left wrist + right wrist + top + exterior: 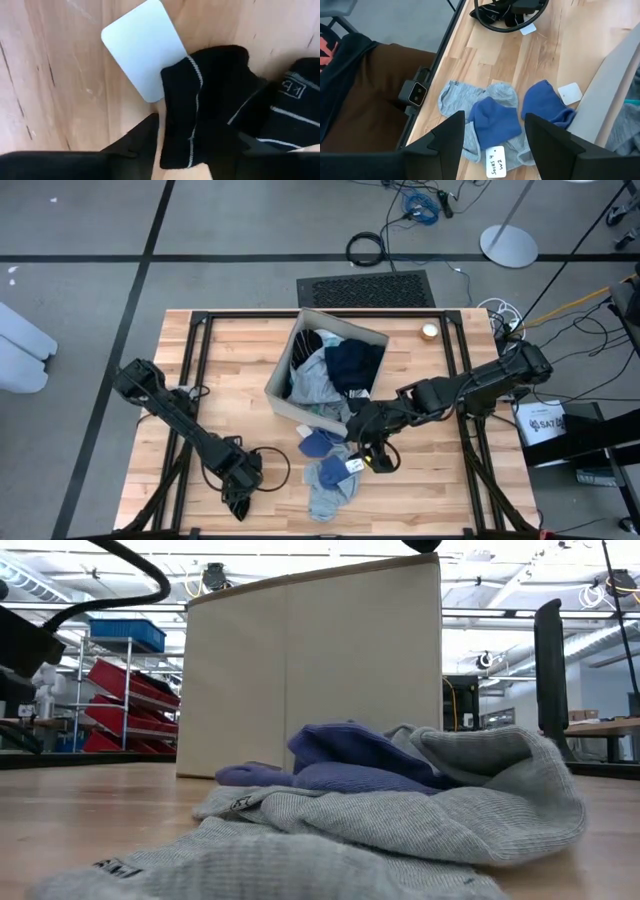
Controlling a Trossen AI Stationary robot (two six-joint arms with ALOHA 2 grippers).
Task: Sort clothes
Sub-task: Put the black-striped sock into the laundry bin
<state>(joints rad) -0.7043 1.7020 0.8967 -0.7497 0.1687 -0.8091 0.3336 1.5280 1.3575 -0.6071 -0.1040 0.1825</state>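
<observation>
A pair of black white-striped socks (210,100) lies on the wood near the table's near left edge, beside a white card (142,50). My left gripper (238,502) points down over them, open, one sock between its fingers. Blue socks (495,122) and grey socks (465,100) lie in a heap in front of the beige box (325,375), with a paper tag (495,161) on them. My right gripper (495,145) hangs open above this heap, slanting down, and touches nothing. More clothes (335,370) fill the box. My left gripper comes at the black sock from above, one finger (137,145) beside the sock's cuff edge (167,135) and the other on the far side of it. The sock lies flat on the table. Whether the fingers touch it, I cannot tell.
A black cable loop (265,470) lies by the left gripper. A small roll (430,331) sits at the far right of the table. Another blue sock (545,102) and a white tag (569,92) lie against the box's wall. The black frame rails (200,370) run along the table.
</observation>
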